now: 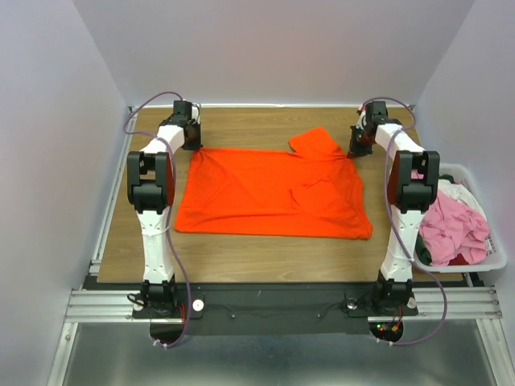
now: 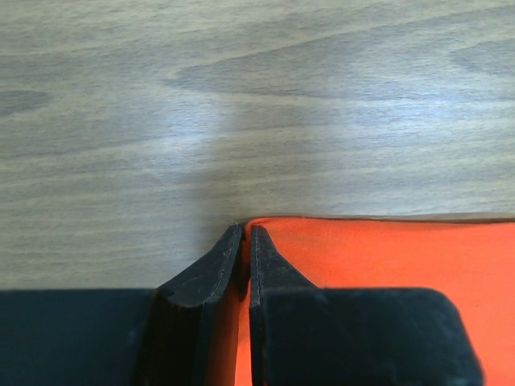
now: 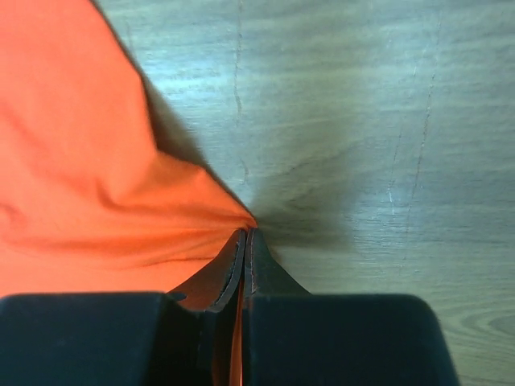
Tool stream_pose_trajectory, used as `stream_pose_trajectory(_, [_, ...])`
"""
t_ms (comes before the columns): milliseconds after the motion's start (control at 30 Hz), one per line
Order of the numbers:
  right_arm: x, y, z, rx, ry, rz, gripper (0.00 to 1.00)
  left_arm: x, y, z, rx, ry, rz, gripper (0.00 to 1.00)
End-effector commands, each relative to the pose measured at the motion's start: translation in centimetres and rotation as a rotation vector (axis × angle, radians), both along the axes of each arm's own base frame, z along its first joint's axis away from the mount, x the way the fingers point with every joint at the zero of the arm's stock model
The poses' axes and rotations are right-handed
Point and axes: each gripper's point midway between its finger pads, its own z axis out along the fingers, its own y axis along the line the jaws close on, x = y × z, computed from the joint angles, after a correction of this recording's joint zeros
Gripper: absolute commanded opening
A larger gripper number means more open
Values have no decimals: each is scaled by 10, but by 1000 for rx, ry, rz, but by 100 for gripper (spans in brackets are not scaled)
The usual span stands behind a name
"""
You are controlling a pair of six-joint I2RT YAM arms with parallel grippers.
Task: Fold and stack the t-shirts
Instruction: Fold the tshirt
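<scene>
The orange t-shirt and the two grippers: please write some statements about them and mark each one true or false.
1. The orange t-shirt lies spread on the table. True.
2. The left gripper is open over bare wood. False: it is shut on the shirt's edge.
3. The right gripper is shut on the orange t-shirt. True.
4. The bin is empty. False: it holds pink clothes and others.
</scene>
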Motion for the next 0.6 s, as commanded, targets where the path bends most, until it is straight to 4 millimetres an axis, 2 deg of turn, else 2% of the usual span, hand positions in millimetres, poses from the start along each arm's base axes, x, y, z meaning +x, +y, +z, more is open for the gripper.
stream_pose_trajectory(0, [25, -9, 27, -33, -100, -13, 1, -9, 33, -8, 37, 56, 73, 0])
stream_pose_trajectory(133, [34, -13, 47, -53, -157, -19, 1, -2, 38, 11, 27, 4, 93, 0])
stream_pose_trajectory(367, [31, -16, 55, -68, -170, -27, 1, -1, 39, 32, 26, -40, 96, 0])
stream_pose_trajectory(567, [28, -16, 65, -68, -189, -34, 1, -5, 41, 42, 32, -59, 100, 0])
